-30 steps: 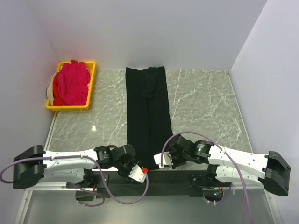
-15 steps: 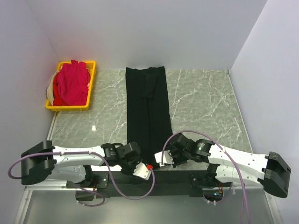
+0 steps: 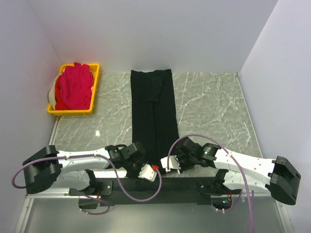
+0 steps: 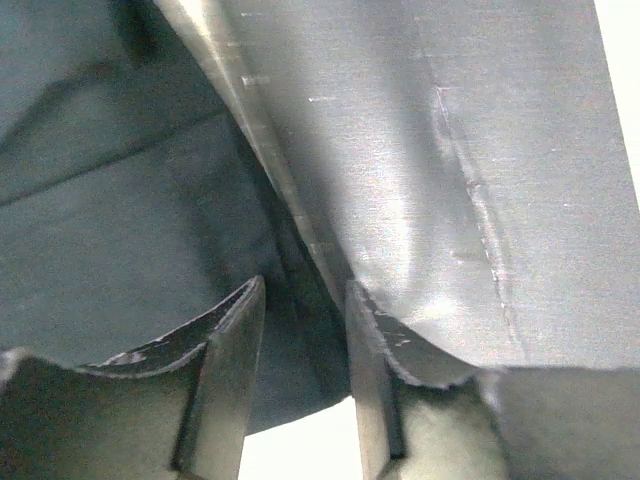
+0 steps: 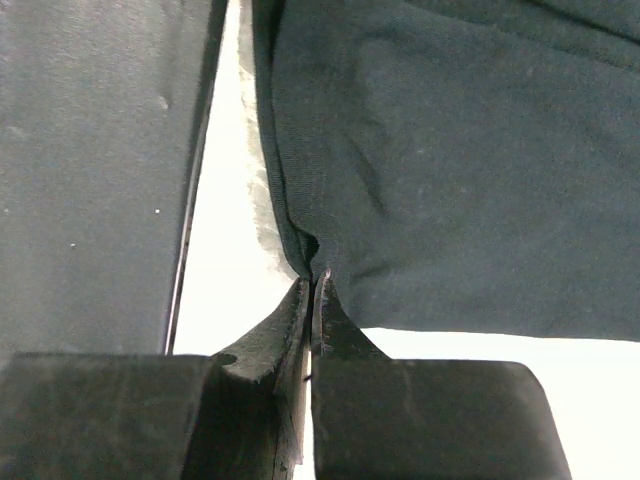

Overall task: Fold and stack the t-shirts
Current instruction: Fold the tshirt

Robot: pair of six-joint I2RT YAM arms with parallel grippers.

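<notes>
A large black t-shirt (image 3: 153,116) lies folded into a long narrow strip down the middle of the table, its near hem at the table's front edge. My left gripper (image 3: 148,168) is at the hem's near left corner. In the left wrist view its jaws (image 4: 300,290) stand apart with dark cloth (image 4: 120,250) between and beyond them. My right gripper (image 3: 167,165) is at the near right corner. In the right wrist view it (image 5: 312,278) is shut on a pinch of the black shirt's edge (image 5: 450,180). Magenta-pink shirts (image 3: 73,87) lie piled in a crate.
A yellow plastic crate (image 3: 70,112) stands at the far left by the left wall. Walls close in the table on the left, back and right. The black base rail (image 3: 194,184) runs along the near edge under both arms.
My left arm has moved only a little, keeping its gripper at the shirt's near left corner. The right gripper has stayed at the near right corner.
</notes>
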